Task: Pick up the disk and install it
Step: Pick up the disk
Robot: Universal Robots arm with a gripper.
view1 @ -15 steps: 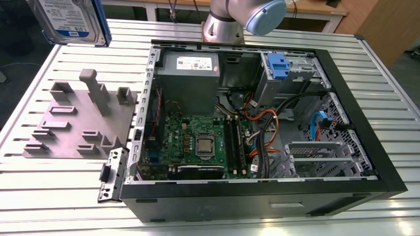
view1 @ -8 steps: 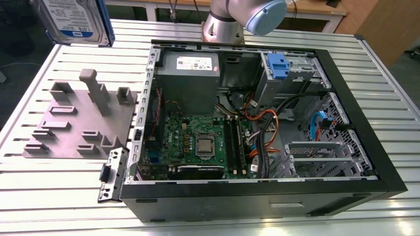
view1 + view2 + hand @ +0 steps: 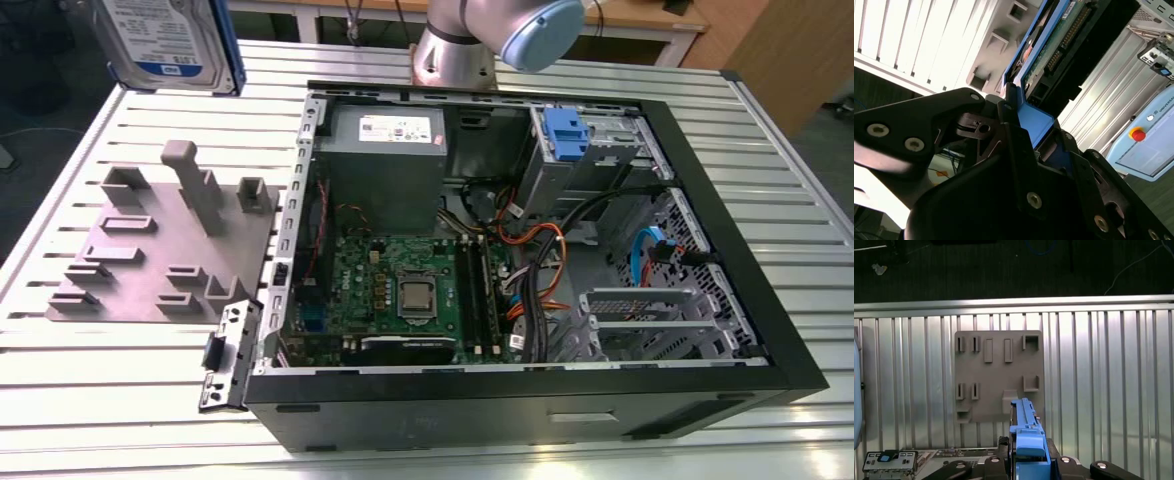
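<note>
**Disk** [image 3: 167, 40]: held in the air, clear of the table [image 3: 107, 400], at 11 o'clock in the exterior view. Its label is turned to the camera, and a blue bracket is seen along its edge. In the first wrist view the disk [image 3: 1024, 415] is seen edge-on, with the grey holder plate [image 3: 999, 375] and the slatted table beneath.

**Tool** [image 3: 1024, 117]: closed on the bracket end of the disk [image 3: 1054, 45], with black fingers [image 3: 1009, 112] pressed against both sides.

**Holder plate** [image 3: 160, 250]: laid flat on the table at 9 o'clock of the computer case [image 3: 801, 370].

**Computer case**: laid open on its side. The power supply [image 3: 387, 150] is mounted at 10 o'clock inside, the motherboard [image 3: 400, 290] at 6 o'clock of it, and a blue latch [image 3: 566, 135] at 1 o'clock.

**Arm base** [image 3: 454, 50]: fixed to the table at 12 o'clock of the case.
</note>
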